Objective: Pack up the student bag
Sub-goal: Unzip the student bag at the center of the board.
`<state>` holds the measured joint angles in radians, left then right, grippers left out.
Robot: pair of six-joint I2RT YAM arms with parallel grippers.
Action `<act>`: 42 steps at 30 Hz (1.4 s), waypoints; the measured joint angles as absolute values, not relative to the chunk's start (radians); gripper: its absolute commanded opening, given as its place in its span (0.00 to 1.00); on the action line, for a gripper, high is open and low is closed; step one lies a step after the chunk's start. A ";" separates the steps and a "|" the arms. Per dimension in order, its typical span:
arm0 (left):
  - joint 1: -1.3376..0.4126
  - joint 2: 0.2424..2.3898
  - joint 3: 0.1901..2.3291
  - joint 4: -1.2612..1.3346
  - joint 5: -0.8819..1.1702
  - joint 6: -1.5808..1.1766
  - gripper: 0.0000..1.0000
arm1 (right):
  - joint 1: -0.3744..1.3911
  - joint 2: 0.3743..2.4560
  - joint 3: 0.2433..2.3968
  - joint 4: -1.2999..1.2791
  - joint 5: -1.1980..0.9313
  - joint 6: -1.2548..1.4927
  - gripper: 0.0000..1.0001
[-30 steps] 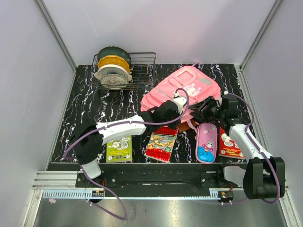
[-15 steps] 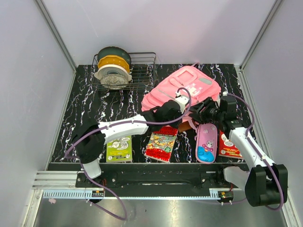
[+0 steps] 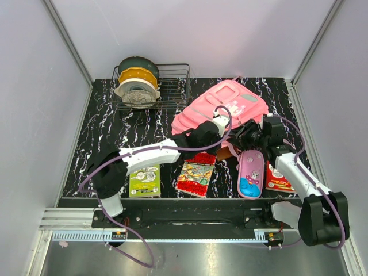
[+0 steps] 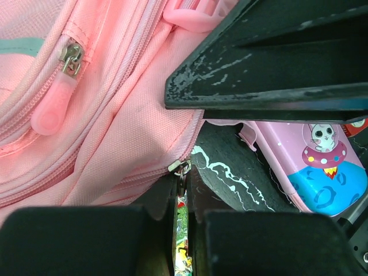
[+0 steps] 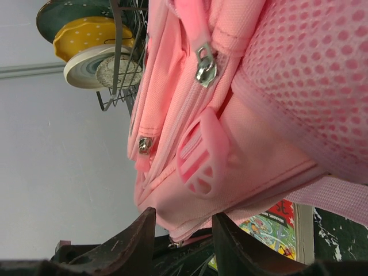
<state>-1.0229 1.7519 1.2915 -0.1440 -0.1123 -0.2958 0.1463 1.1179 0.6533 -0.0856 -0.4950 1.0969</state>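
Observation:
The student bag (image 3: 224, 109), a large pink backpack, lies at the back right of the table. My left gripper (image 3: 215, 131) is at the bag's near edge. In the left wrist view it (image 4: 183, 192) is shut on the metal zipper pull (image 4: 183, 167) of the bag's lower zip. My right gripper (image 3: 244, 138) is at the bag's near right corner. In the right wrist view its fingers (image 5: 141, 238) stand close on either side of a fold of the bag's pink fabric (image 5: 190, 201), below a pink plastic buckle (image 5: 201, 155).
A pink cartoon pencil case (image 3: 250, 172) lies just in front of the right gripper. A comic book (image 3: 196, 171), a green book (image 3: 144, 180) and a red book (image 3: 279, 177) lie along the front. A wire rack (image 3: 172, 86) with plates stands at the back left.
My right gripper and wrist have shifted a little left, closer against the bag's corner. The left gripper has stayed at the bag's near edge.

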 measured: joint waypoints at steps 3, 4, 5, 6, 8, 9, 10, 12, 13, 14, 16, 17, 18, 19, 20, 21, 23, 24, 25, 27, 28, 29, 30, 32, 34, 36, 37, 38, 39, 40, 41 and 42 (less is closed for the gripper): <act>-1.022 1.752 1.291 -0.143 -0.113 -0.294 0.00 | 0.148 1.154 0.653 -0.049 -0.504 1.113 0.46; -1.020 1.752 1.290 -0.142 -0.114 -0.293 0.00 | 0.149 1.158 0.653 -0.044 -0.506 1.114 0.45; -1.019 1.752 1.288 -0.141 -0.114 -0.292 0.00 | 0.149 1.158 0.653 -0.043 -0.506 1.116 0.43; -1.019 1.752 1.286 -0.139 -0.116 -0.292 0.00 | 0.149 1.156 0.653 -0.043 -0.505 1.116 0.42; -1.019 1.752 1.281 -0.134 -0.118 -0.292 0.00 | 0.149 1.153 0.653 -0.048 -0.502 1.114 0.37; -1.019 1.752 1.279 -0.133 -0.120 -0.291 0.00 | 0.149 1.148 0.653 -0.051 -0.497 1.114 0.36; -1.019 1.752 1.278 -0.131 -0.120 -0.290 0.00 | 0.149 1.145 0.653 -0.050 -0.495 1.114 0.34; -1.019 1.752 1.273 -0.125 -0.120 -0.287 0.00 | 0.149 1.139 0.653 -0.049 -0.489 1.114 0.17; -1.019 1.752 1.270 -0.119 -0.120 -0.284 0.00 | 0.149 1.139 0.653 -0.049 -0.487 1.114 0.18; -1.020 1.752 1.267 -0.116 -0.121 -0.279 0.00 | 0.149 1.139 0.653 -0.049 -0.486 1.115 0.18; -1.023 1.752 1.264 -0.114 -0.126 -0.265 0.00 | 0.149 1.140 0.652 -0.048 -0.487 1.119 0.27; -1.025 1.752 1.261 -0.110 -0.128 -0.258 0.00 | 0.149 1.140 0.652 -0.048 -0.487 1.120 0.33; -1.026 1.752 1.258 -0.106 -0.129 -0.253 0.00 | 0.149 1.142 0.652 -0.048 -0.487 1.122 0.41; -1.028 1.752 1.252 -0.097 -0.128 -0.249 0.00 | 0.149 1.143 0.652 -0.047 -0.487 1.124 0.45; -1.029 1.752 1.245 -0.090 -0.126 -0.242 0.00 | 0.149 1.147 0.652 -0.043 -0.489 1.126 0.45; -1.029 1.752 1.239 -0.082 -0.124 -0.238 0.00 | 0.149 1.152 0.652 -0.037 -0.490 1.128 0.46; -1.029 1.752 1.233 -0.074 -0.118 -0.233 0.00 | 0.150 1.164 0.651 -0.026 -0.493 1.127 0.11; -1.029 1.752 1.233 -0.072 -0.116 -0.232 0.00 | 0.151 1.171 0.651 -0.022 -0.493 1.123 0.03; -1.029 1.752 1.233 -0.069 -0.115 -0.231 0.00 | 0.152 1.180 0.651 -0.017 -0.491 1.129 0.02; -1.031 1.752 1.233 -0.060 -0.113 -0.224 0.00 | 0.152 1.195 0.650 -0.008 -0.491 1.124 0.00; -1.033 1.752 1.233 -0.060 -0.114 -0.222 0.00 | 0.152 1.198 0.650 -0.006 -0.491 1.121 0.00; -1.034 1.752 1.233 -0.060 -0.115 -0.217 0.00 | 0.152 1.199 0.650 -0.007 -0.490 1.116 0.00; -1.035 1.752 1.233 -0.060 -0.117 -0.214 0.00 | 0.152 1.199 0.651 -0.007 -0.490 1.109 0.00; -1.039 1.752 1.233 -0.062 -0.127 -0.212 0.00 | 0.152 1.198 0.665 -0.040 -0.483 1.084 0.00; -1.044 1.752 1.233 -0.063 -0.147 -0.209 0.00 | 0.155 1.192 0.693 -0.093 -0.462 1.050 0.00; -1.055 1.747 1.231 -0.059 -0.184 -0.204 0.00 | 0.159 1.175 0.717 -0.139 -0.439 1.016 0.00; -1.060 1.740 1.224 -0.049 -0.202 -0.200 0.00 | 0.160 1.158 0.730 -0.171 -0.425 0.996 0.00; -1.066 1.727 1.211 -0.038 -0.222 -0.198 0.00 | 0.160 1.142 0.737 -0.192 -0.420 0.980 0.00; -1.072 1.708 1.191 -0.021 -0.241 -0.196 0.00 | 0.160 1.129 0.744 -0.213 -0.421 0.967 0.00; -1.075 1.691 1.175 -0.012 -0.248 -0.196 0.00 | 0.159 1.120 0.749 -0.226 -0.426 0.957 0.00; -1.076 1.670 1.153 0.000 -0.250 -0.196 0.00 | 0.153 1.113 0.754 -0.239 -0.442 0.947 0.00; -1.071 1.650 1.129 0.015 -0.247 -0.200 0.00 | 0.147 1.112 0.759 -0.249 -0.458 0.941 0.00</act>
